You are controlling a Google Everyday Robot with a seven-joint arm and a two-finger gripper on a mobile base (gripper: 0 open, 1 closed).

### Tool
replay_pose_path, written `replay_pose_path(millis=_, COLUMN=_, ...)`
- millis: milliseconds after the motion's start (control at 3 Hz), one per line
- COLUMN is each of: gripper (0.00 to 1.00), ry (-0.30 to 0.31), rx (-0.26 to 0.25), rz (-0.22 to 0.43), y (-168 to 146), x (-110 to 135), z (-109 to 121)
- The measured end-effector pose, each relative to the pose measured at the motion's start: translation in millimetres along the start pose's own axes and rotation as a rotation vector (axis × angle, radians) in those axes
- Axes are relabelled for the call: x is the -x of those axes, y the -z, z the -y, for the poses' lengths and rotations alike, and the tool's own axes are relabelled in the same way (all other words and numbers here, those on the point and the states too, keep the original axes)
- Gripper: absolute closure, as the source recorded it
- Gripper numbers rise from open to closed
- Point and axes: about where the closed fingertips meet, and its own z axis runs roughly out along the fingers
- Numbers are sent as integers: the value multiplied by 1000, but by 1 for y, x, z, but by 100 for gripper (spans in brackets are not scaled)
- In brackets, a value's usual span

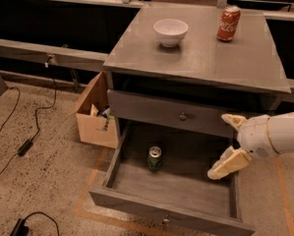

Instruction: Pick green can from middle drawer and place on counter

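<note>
The green can (pixel 154 159) stands upright in the open middle drawer (pixel 136 198), left of centre near the back. The drawer is pulled out low at the cabinet's front. My gripper (pixel 228 144) is at the right, above the drawer's right side, well right of the can and apart from it. Its two pale fingers are spread, one up by the upper drawer front, one down over the drawer, and nothing is between them. The counter (pixel 200 58) is the grey cabinet top above.
A white bowl (pixel 170 32) and a red cola can (pixel 228 23) stand on the counter at the back. The upper knobbed drawer (pixel 176 114) is closed. An open cardboard box (pixel 95 114) sits on the floor left of the cabinet. Cables lie on the floor at the left.
</note>
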Motion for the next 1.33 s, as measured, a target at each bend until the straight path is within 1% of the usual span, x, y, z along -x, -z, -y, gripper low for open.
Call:
replay_pose_path(millis=333, gripper=0, ry=-10, rx=13, rz=20, y=-8, x=-5, z=0)
replay_pose_path(millis=667, gripper=0, ry=-40, rx=23, rz=47, y=-17, x=-8, z=-2)
replay_pose_path(millis=1000, gripper=0, ry=-127, rx=28, rz=121, y=-55, x=-38, z=-16)
replay_pose_path(millis=1333, gripper=0, ry=-191, rx=-82, rz=220, y=-104, x=-74, z=12)
